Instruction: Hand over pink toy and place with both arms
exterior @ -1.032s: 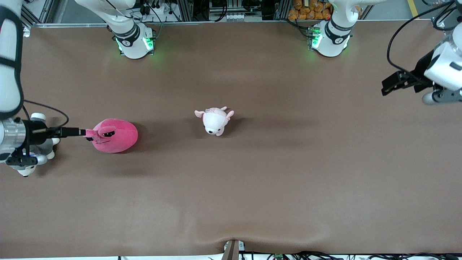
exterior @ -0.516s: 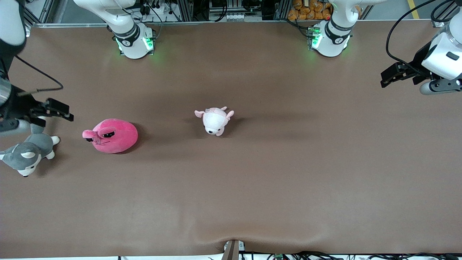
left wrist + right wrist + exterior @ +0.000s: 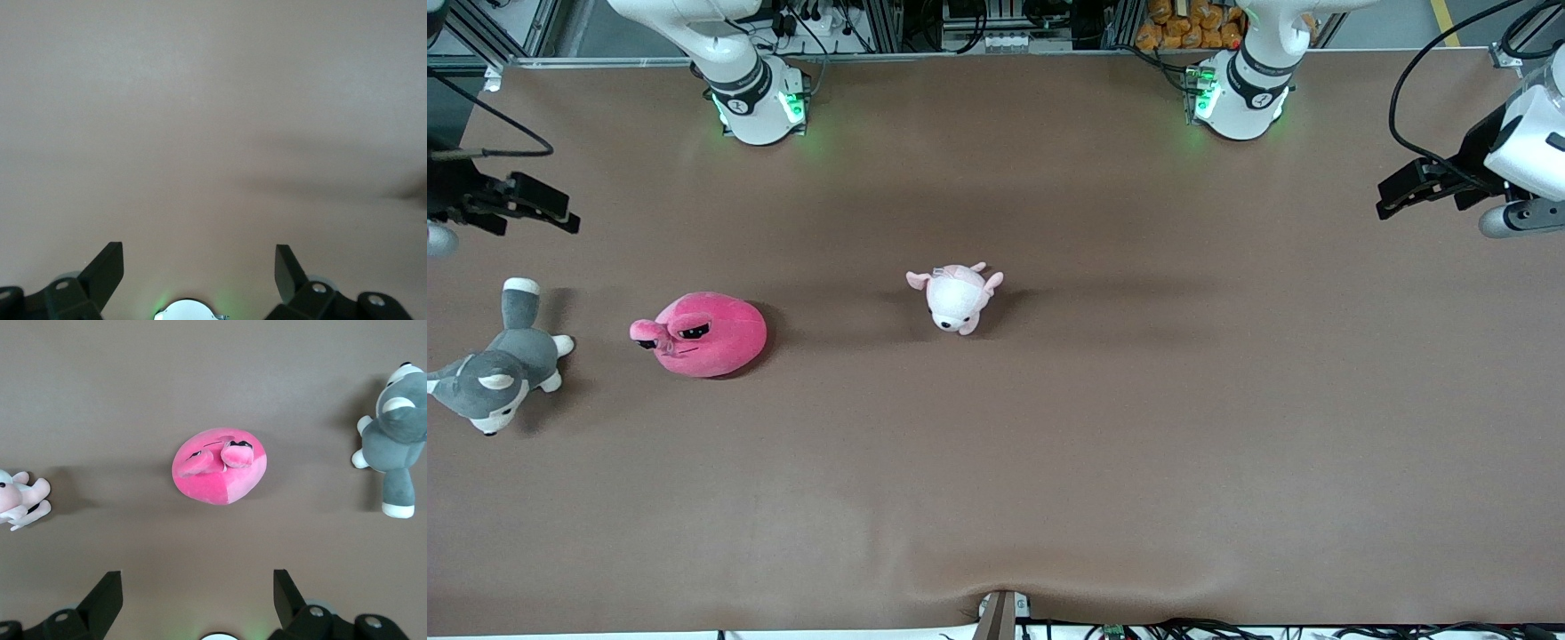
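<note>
The pink toy [image 3: 707, 333], a round hot-pink plush with black half-lidded eyes, lies on the brown table toward the right arm's end. The right wrist view shows the toy [image 3: 220, 465] well clear of the fingers. My right gripper [image 3: 559, 213] hangs open and empty in the air over bare table near that end, apart from the toy; its fingertips [image 3: 110, 587] stand wide around nothing. My left gripper [image 3: 1392, 197] hovers open and empty over bare table at the left arm's end, and the left wrist view shows only table between its fingers [image 3: 110, 263].
A grey-and-white husky plush [image 3: 498, 373] lies beside the pink toy at the right arm's end, also seen as the husky [image 3: 393, 433]. A pale pink-and-white plush animal [image 3: 956, 295] sits mid-table. The table cloth [image 3: 996, 498] puckers at its front edge.
The right gripper, which was down at the pink toy's face, has drawn back and risen, uncovering the husky. The toy stays where it was. The left gripper has shifted only slightly.
</note>
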{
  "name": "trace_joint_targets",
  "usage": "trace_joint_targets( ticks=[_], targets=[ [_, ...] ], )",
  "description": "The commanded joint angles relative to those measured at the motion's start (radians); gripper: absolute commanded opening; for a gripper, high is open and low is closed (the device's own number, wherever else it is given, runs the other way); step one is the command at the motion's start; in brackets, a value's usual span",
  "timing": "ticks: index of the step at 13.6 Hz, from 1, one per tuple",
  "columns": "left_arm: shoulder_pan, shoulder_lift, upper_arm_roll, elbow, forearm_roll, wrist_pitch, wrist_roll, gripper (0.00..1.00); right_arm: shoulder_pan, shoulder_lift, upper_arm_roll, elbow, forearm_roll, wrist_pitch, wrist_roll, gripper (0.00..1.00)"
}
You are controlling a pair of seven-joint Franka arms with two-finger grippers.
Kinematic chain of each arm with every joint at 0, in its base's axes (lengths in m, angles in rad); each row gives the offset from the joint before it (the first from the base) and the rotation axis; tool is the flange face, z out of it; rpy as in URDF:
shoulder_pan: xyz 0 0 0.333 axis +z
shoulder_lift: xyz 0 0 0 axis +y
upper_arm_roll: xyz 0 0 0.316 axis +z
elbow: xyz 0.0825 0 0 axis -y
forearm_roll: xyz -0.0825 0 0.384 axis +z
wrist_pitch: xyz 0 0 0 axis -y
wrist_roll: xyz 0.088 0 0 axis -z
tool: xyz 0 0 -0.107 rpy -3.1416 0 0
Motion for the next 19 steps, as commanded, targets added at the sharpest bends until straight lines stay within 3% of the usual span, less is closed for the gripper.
trace_joint_targets(
  ticks=[1,10,19],
  targets=[
    [0.004,-0.018,-0.013,-0.004,-0.002,0.008,0.013,1.00,0.010,-0.039,-0.002,-0.035,-0.025,0.007,0.027,1.00],
    [0.000,-0.007,-0.025,0.065,0.000,-0.019,0.011,1.00,0.009,-0.029,-0.002,0.010,-0.024,-0.032,0.093,1.00],
    [0.037,-0.013,-0.007,0.074,0.001,-0.072,0.016,1.00,0.002,-0.029,-0.007,0.022,-0.025,-0.030,0.081,1.00]
  ],
)
